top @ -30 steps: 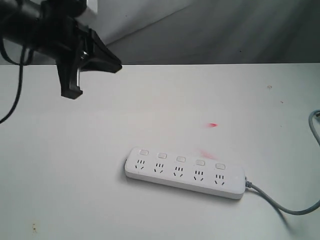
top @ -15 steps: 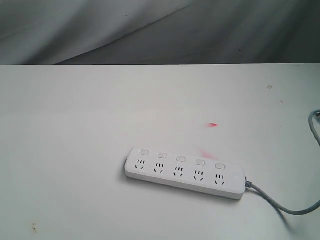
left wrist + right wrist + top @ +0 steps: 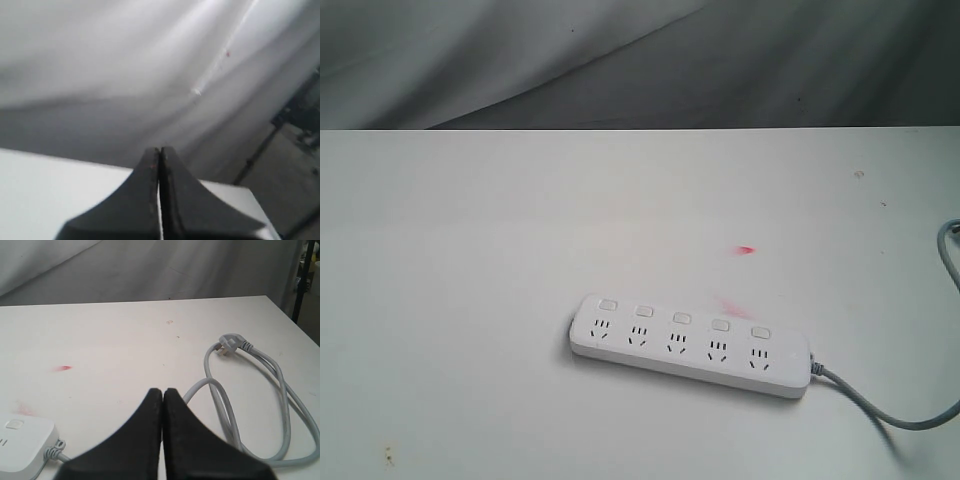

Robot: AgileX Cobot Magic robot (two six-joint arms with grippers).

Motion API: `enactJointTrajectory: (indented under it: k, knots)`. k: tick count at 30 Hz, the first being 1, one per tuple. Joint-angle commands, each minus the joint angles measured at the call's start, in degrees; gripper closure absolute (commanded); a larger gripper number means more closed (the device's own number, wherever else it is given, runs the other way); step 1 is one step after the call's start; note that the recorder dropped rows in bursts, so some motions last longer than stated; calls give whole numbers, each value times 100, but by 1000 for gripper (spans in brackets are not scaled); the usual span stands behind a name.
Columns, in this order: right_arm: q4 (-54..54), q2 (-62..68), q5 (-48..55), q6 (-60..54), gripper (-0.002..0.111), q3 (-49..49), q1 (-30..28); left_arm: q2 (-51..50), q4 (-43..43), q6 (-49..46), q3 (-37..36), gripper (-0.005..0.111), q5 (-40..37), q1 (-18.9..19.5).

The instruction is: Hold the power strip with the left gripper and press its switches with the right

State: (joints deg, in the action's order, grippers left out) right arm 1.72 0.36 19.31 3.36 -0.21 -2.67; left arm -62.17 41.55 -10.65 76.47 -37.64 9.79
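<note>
The white power strip (image 3: pixel 690 345) lies flat on the white table, its row of five square switches (image 3: pixel 682 318) above the sockets, with nothing touching it. Its grey cord (image 3: pixel 880 412) runs off its right end. Neither gripper shows in the exterior view. In the left wrist view my left gripper (image 3: pixel 160 150) is shut with nothing in it, raised and facing the grey backdrop, with no strip in sight. My right gripper (image 3: pixel 162 391) is shut and empty too. It hovers beyond the strip's cord end (image 3: pixel 22 442), next to the coiled cord (image 3: pixel 260 405) and plug (image 3: pixel 230 346).
A grey cloth backdrop (image 3: pixel 640 60) hangs behind the table's far edge. Small red marks (image 3: pixel 746 250) stain the tabletop behind the strip. A dark stand (image 3: pixel 302 280) rises past the table's right edge.
One second ago the left arm and its black claw filled the upper left of the exterior view. It has since moved out of that view. The power strip has not moved.
</note>
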Motion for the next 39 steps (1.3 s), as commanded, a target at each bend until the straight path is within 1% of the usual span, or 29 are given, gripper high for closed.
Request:
enactJointTrajectory:
  k: [1,4,7,13,15,19,25,27,32,35,39]
  knots:
    - [18,-36,-36,7,108,21,-23,297,-895,-1187,-10,106,1804,68]
    - [18,-36,-36,7,108,21,-23,494,-1779,-1491,-10,106,2523,68]
    - [18,-36,-36,7,108,21,-23,724,-2234,-1491,-10,106,2630,68]
    - [18,-36,-36,7,108,21,-23,1089,-2247,-1437,-10,106,2597,68]
    - [18,-36,-36,7,108,21,-23,1225,-2247,-1066,-10,106,2568,68]
    - [18,-36,-36,7,108,21,-23,1458,-2247,67,-10,106,2520,68]
    - [18,-36,-36,7,108,21,-23,1671,-2247,647,-10,106,2459,68]
    - [18,-36,-36,7,108,21,-23,1699,-2247,776,-10,106,2263,68]
    - [18,-36,-36,7,108,21,-23,1755,-2247,1065,-21,106,1434,58]
    - [18,-36,-36,7,108,21,-23,1812,-2247,1065,-199,106,1348,58]
    - [18,-36,-36,7,108,21,-23,2099,-2336,1026,-788,106,1387,58]
